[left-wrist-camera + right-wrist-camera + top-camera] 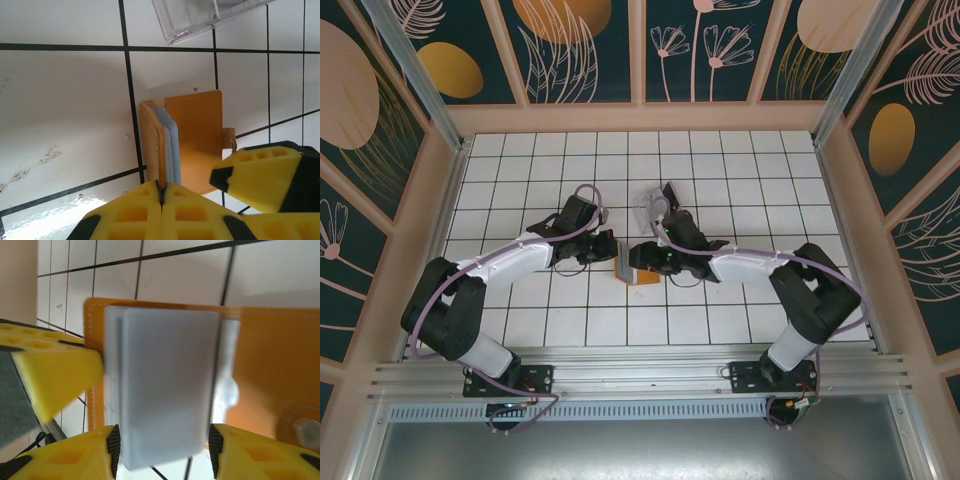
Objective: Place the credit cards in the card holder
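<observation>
The orange-tan card holder (638, 270) is held open above the tiled table between the two arms. My left gripper (161, 194) is shut on the edge of one orange flap, holding it up beside the grey lining (170, 145). My right gripper (162, 450) is open, its pads standing on either side of the grey pocket stack (170, 385), with the orange inside (275, 360) and a snap (306, 430) to the right. The credit cards are out of view.
A clear plastic case (648, 207) lies just beyond the card holder, and its corner (200, 17) is close to the wallet's far edge. A yellow finger of the other arm (260, 175) crowds the right side of the wallet. Wooden walls ring the table.
</observation>
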Robot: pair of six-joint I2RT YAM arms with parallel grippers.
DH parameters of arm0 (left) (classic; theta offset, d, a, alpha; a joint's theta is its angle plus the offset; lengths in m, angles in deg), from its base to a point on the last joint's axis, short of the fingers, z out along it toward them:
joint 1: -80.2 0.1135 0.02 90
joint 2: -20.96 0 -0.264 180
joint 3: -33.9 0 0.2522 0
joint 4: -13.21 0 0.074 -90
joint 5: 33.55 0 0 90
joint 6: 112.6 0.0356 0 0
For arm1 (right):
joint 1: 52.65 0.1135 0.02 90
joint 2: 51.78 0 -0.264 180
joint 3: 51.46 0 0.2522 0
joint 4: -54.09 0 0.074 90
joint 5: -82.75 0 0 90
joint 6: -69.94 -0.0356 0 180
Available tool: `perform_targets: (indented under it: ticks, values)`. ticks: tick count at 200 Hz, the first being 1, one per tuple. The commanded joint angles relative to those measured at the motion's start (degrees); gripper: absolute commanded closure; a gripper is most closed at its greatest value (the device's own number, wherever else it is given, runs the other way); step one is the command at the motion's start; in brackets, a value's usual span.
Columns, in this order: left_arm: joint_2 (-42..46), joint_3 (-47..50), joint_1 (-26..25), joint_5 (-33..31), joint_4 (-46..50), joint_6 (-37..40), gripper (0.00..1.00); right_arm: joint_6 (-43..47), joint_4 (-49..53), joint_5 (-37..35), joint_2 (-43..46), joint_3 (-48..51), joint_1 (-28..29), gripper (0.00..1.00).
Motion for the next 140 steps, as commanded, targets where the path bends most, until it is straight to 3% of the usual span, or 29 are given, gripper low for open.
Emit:
perform_targets:
  ticks: [1, 54, 106, 140]
  values:
    - [0.76, -1.27, 0.07, 0.35, 1.43, -0.83, 1.00, 1.74, -1.43, -0.45, -1.71, -2.06, 0.12, 0.46]
    - [1.01, -0.62, 0.07, 0.79, -0.51, -1.81, 1.00, 1.75, -2.81, 2.06, -5.35, -2.80, 0.39, 0.43]
    - [0.07, -0.46, 0.11, 0.84, -0.57, -1.46, 1.00, 2.39, -1.83, 1.58, -4.42, -2.24, -0.22, 0.60]
    - [-0.69, 0.64, 0.08, 0.50, -1.30, -1.21, 1.00, 2.54, -1.51, 2.03, -3.39, -1.70, -0.92, 0.57]
